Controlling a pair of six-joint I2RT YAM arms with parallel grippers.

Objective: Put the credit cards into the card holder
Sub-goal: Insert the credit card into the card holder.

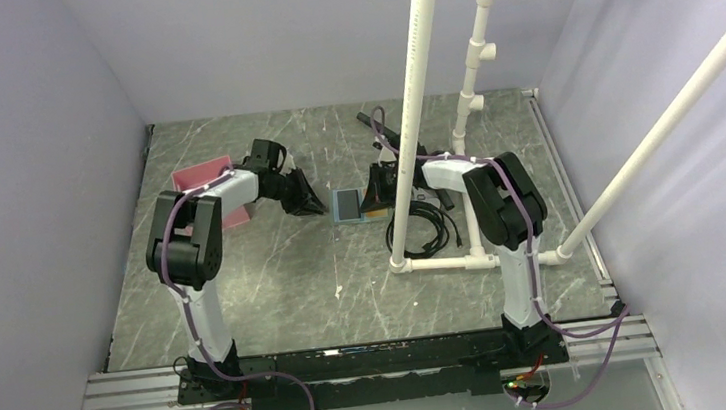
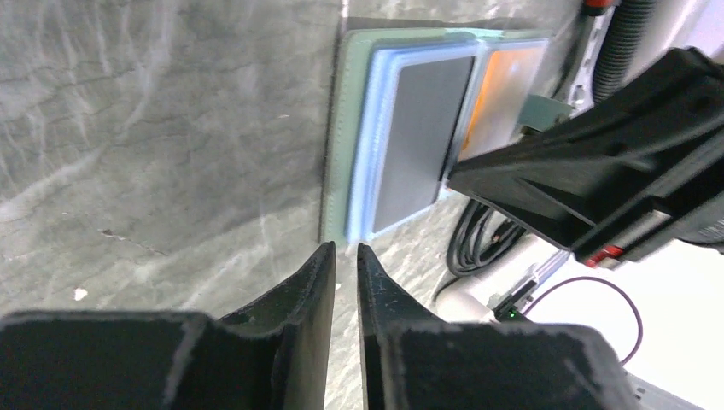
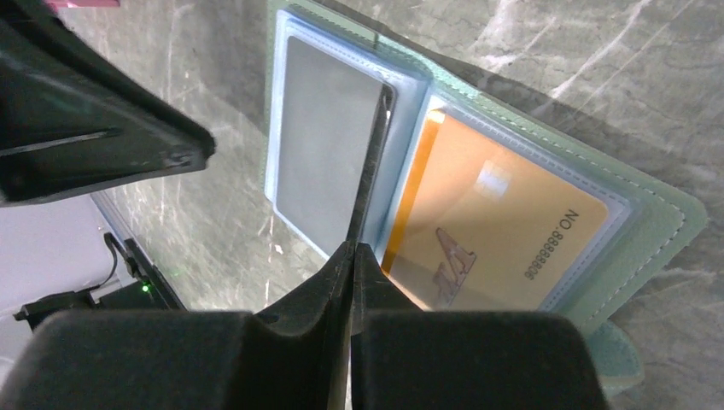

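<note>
The green card holder [image 1: 348,206] lies open on the table between my two grippers. In the right wrist view its pale blue pockets hold a grey card [image 3: 324,145] on the left and an orange-tan card [image 3: 504,213] on the right. My right gripper [image 3: 352,249] is shut with its tips at the bare dark edge of the grey card [image 3: 376,162], beside the holder's fold. My left gripper [image 2: 346,249] hovers just off the holder's [image 2: 341,128] near edge, its jaws almost together with nothing between them. The right gripper's fingers [image 2: 546,184] reach over the orange card [image 2: 504,94].
A pink tray [image 1: 205,175] lies behind the left arm. A white PVC pipe frame [image 1: 415,110] stands right of the holder, its base pipe [image 1: 445,260] on the table. A black cable [image 1: 431,226] coils beside the right gripper [image 1: 378,195]. Walls close three sides.
</note>
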